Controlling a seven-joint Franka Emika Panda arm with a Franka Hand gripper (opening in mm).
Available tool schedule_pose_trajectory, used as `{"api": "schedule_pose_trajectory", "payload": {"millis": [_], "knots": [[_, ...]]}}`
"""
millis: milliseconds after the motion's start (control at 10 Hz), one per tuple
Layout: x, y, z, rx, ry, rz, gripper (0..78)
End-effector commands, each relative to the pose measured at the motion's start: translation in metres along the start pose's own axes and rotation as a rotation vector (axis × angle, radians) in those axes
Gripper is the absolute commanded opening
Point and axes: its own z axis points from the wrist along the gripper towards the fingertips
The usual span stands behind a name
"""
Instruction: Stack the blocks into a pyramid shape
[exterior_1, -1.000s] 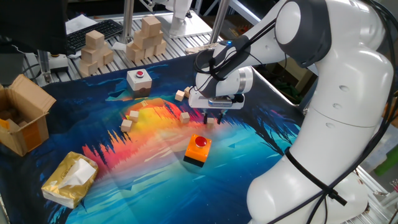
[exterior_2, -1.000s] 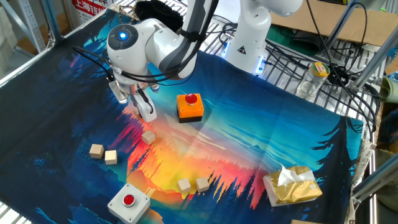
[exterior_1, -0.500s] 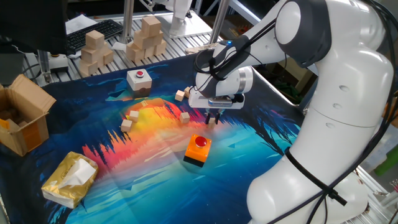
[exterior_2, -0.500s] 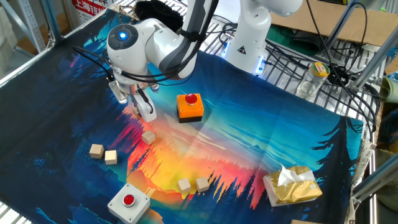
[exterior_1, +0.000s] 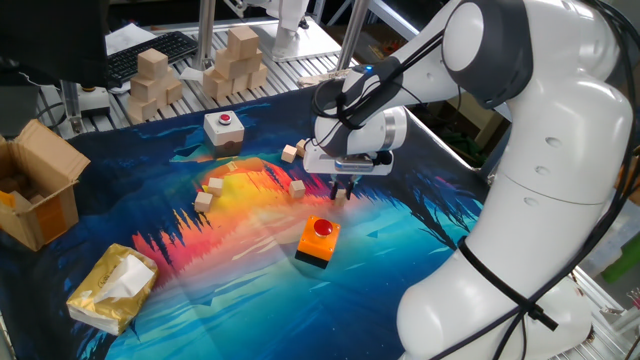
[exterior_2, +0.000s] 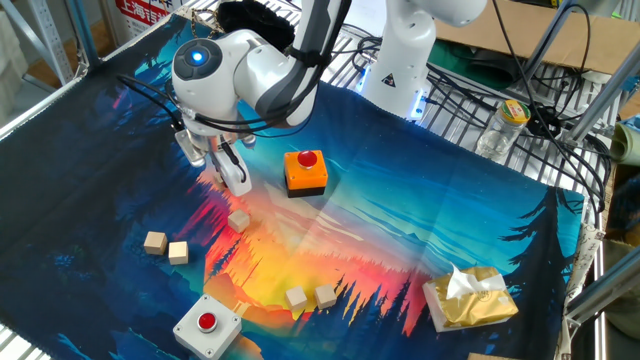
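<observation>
Just behind the orange button box (exterior_2: 305, 171), the gripper (exterior_2: 228, 172) hangs low over the colourful mat (exterior_2: 420, 230), fingers closed on a block. The other blocks (exterior_2: 238, 221) on the mat lie scattered, none stacked: one just beyond the fingertips, two (exterior_2: 166, 247) farther from the orange box, two (exterior_2: 311, 297) near the white button box (exterior_2: 207, 325).
</observation>
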Motion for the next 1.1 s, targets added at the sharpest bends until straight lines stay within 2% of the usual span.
{"api": "schedule_pose_trajectory", "payload": {"millis": [100,400,600,700,800,1000,1100], "knots": [[0.011,0.023,-0.026,0.020,0.010,0.075,1.1],[0.010,0.028,-0.033,0.018,0.016,0.144,1.1],[0.008,0.029,-0.035,0.024,0.040,0.309,1.1],[0.007,0.029,-0.035,0.027,0.043,0.328,1.1],[0.007,0.030,-0.036,0.038,0.048,0.400,1.1],[0.009,0.032,-0.039,0.042,0.050,0.445,1.1],[0.010,0.033,-0.040,0.043,0.050,0.498,1.1]]}}
